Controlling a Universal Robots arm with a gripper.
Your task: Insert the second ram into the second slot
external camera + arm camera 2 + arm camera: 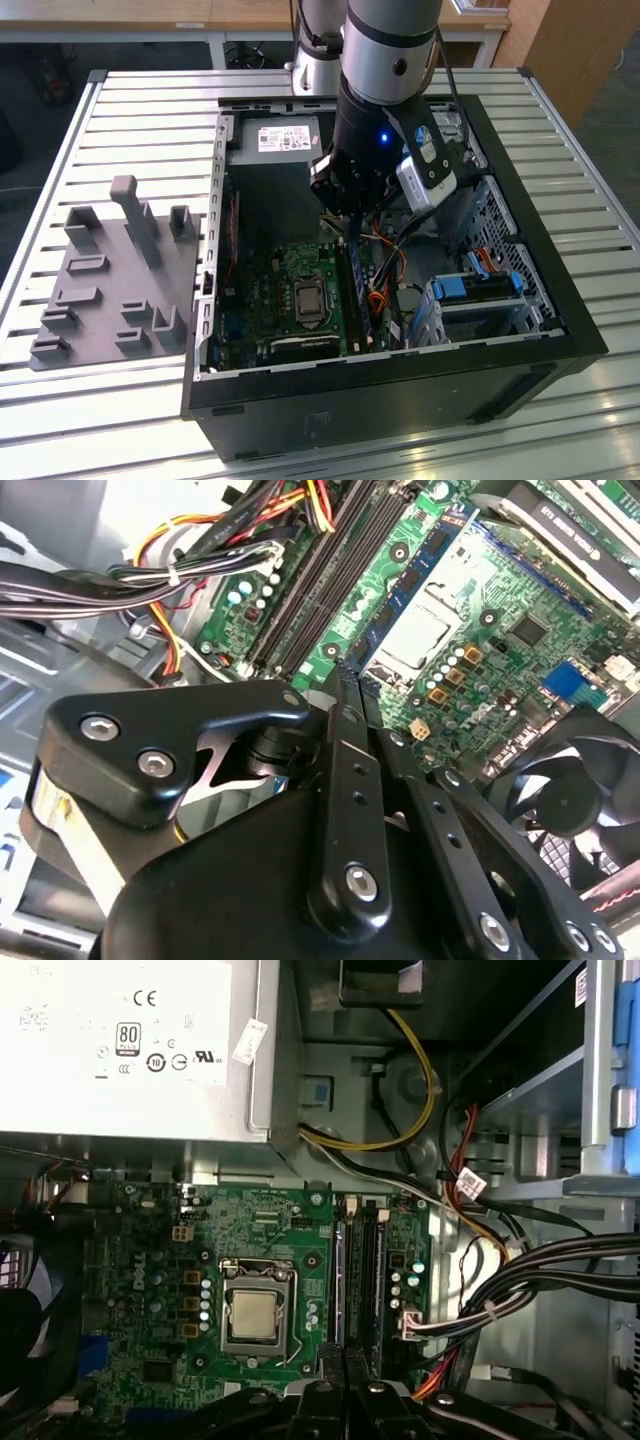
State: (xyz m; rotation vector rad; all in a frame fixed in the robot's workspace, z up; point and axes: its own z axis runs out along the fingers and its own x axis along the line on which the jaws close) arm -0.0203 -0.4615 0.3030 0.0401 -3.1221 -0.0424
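An open computer case [520, 240] lies on the table with its green motherboard [150, 1260] facing up. My gripper [345, 222] hangs just above the board. In both wrist views its fingers [345, 720] are pressed together, with one end of a blue ram stick between them, over one end of the memory slots [352, 1260]. The blue ram stick [410, 580] with dark chips is held above the board, not seated in a slot. I cannot tell whether it is the second ram. The two black slots [315, 580] beside it look bare.
The power supply [130, 1050] sits close to the slots' far end. Bundled black, yellow and orange cables [540, 1280] run along the slot side. A fan [570, 790] and a drive bay with blue clips [480, 285] are nearby. A grey fixture plate [110, 270] lies outside the case.
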